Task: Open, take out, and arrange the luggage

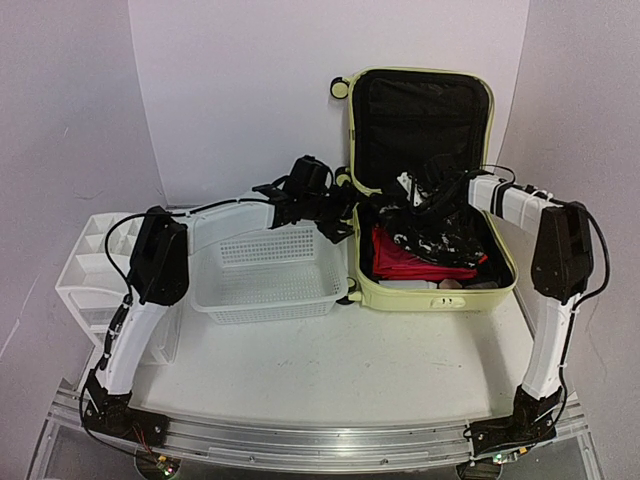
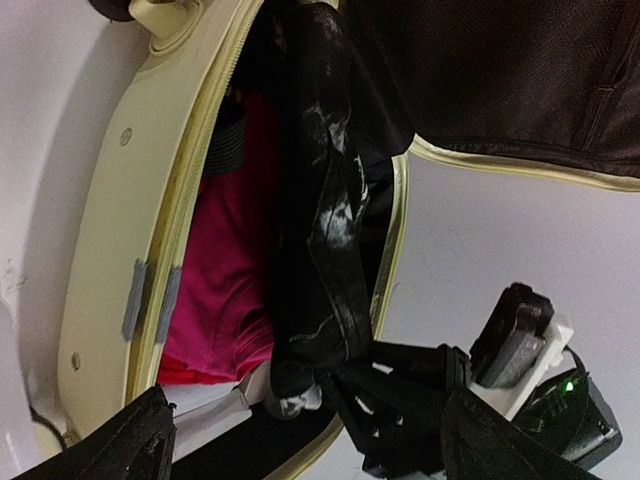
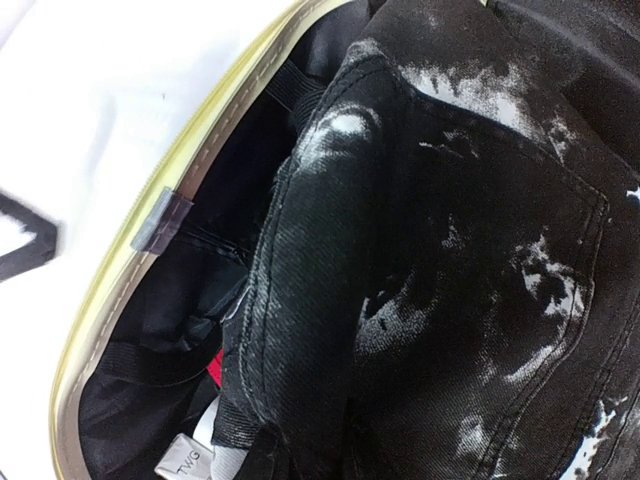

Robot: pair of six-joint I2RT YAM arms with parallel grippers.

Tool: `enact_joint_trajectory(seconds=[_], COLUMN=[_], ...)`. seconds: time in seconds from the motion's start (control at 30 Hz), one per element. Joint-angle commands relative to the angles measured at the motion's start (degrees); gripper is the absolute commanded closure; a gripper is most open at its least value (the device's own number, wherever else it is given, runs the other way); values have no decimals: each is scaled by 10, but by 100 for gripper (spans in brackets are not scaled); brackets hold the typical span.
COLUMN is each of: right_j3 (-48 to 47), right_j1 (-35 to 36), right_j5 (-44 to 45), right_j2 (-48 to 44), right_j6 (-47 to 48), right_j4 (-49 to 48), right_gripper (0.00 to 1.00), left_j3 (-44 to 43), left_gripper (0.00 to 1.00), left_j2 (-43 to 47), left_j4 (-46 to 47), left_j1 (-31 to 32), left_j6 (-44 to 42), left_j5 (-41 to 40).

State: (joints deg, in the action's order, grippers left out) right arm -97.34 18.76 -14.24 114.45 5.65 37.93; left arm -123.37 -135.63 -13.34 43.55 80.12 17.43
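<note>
The right claw (image 2: 340, 390) is clenched on a bunched edge of black jeans (image 3: 430, 300) splashed with white, holding them up over the open suitcase (image 1: 432, 292). In the right wrist view the denim fills the middle and right of the picture, a stitched pocket outline showing at the right. The claw's own fingers are almost hidden beneath the cloth.

The left claw (image 2: 315, 445) is released, its 2 fingers spread wide and holding nothing. It hovers just beside the suitcase's left wall, facing the hanging jeans.

Under the jeans a red garment (image 1: 405, 258) lies in the base of the suitcase. A short strip of grey tape (image 2: 135, 300) sits on the pale yellow rim.

The suitcase stands right of centre, toward the back of the white table (image 1: 330, 375). Its base lies flat, and its lid (image 1: 420, 110) stands upright against the back wall with the black lining facing forward. 1 wheel (image 1: 340, 88) shows at the lid's top left corner.

A white mesh basket (image 1: 265, 292) sits just beside the suitcase on its left, and the left arm reaches across above it. A white drawer organiser (image 1: 95, 270) with several compartments stands at the far left edge of the table.
</note>
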Motion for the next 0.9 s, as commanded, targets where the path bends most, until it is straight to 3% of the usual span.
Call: enact_joint_trajectory(seconds=[0.0, 0.4, 0.67, 0.87], right_j3=[28, 89, 133, 163], right_j1=[-8, -11, -11, -10], right_j5=[-36, -76, -108, -131], right_j2=[-63, -101, -135, -152], right_j6=[-13, -2, 15, 22], right_j4=[-47, -89, -97, -97], right_gripper=[100, 100, 100, 100], left_j3=[-110, -234, -296, -297], left_gripper=[8, 16, 16, 23], left_j2=[-60, -170, -231, -242], left_j4=[14, 12, 22, 44], left_j1=[9, 40, 55, 60], left_j6=[14, 52, 28, -24], left_j5=[-42, -87, -116, -130])
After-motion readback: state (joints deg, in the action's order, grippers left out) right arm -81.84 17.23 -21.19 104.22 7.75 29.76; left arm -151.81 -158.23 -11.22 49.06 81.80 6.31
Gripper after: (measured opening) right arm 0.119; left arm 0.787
